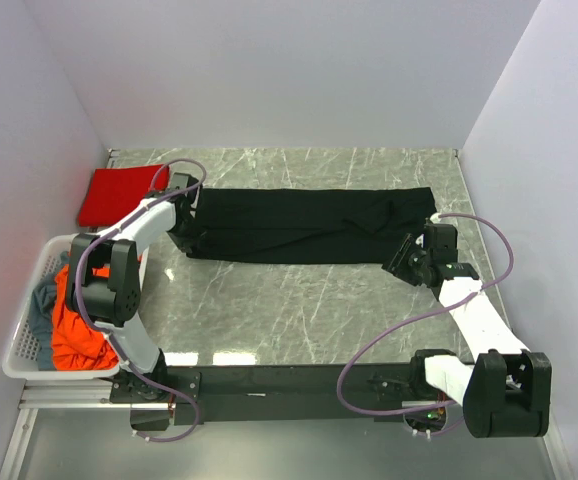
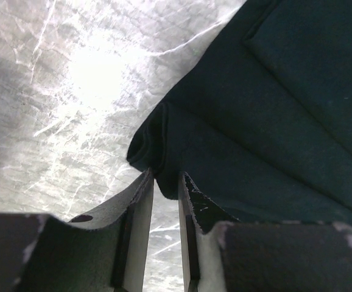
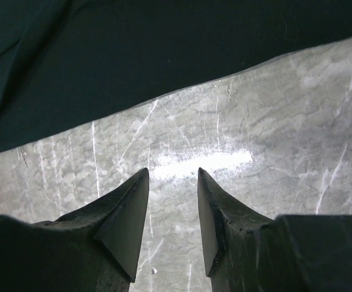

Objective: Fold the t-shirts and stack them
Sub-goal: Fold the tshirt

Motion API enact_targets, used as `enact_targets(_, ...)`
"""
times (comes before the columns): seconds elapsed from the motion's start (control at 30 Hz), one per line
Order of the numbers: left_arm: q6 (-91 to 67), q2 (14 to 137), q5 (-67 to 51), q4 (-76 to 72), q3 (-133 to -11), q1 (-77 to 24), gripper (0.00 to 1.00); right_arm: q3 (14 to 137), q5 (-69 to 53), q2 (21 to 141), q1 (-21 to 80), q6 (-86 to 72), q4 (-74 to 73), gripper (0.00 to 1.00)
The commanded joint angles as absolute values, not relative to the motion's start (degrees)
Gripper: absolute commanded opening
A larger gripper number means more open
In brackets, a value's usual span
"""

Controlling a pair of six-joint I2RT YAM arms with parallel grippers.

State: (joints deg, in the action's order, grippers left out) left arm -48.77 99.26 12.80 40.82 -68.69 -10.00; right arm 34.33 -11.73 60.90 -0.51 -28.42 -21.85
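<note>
Left gripper (image 2: 164, 175): fingers barely apart at black t-shirt's (image 2: 273, 121) folded corner; pinching or not, cannot tell.
Right gripper (image 3: 173, 171): spread, above bare table (image 3: 255, 140) just beside shirt's edge.
Black t-shirt: long flat band between both grippers.
Table: grey marble, glossy glare.
Walls (image 1: 289, 70): plain white, three sides.

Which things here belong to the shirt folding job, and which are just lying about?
Job: black t-shirt, red t-shirt, orange-red t-shirt, grey-blue t-shirt.
Job too: white basket, holding the last two. Lying about: nothing.
</note>
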Motion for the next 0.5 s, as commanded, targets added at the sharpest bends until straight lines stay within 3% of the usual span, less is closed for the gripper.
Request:
enact_targets(0.0,-47.73,99.40,12.30,41.66,-72.07,-10.20,0.29,34.19,-12.04,60.91,-0.26,-27.60,-20.22,0.45)
enact_targets(0.2,-47.37,99.84,12.13,41.92,-72.51,-10.28,0.30,34.28,-12.57,61.52,-0.35,-27.69,-20.13,0.45)
enact_targets(0.3,-47.46,100.28,11.95,41.49,-71.99,-10.20,0.26,34.28,-12.66,61.35,-0.26,-27.77,-20.04,0.44)
enact_targets(0.47,-47.37,101.86,11.86,40.61,-71.80,-10.20,0.01,34.19,-12.57,61.52,-0.26,-27.60,-20.21,0.44)
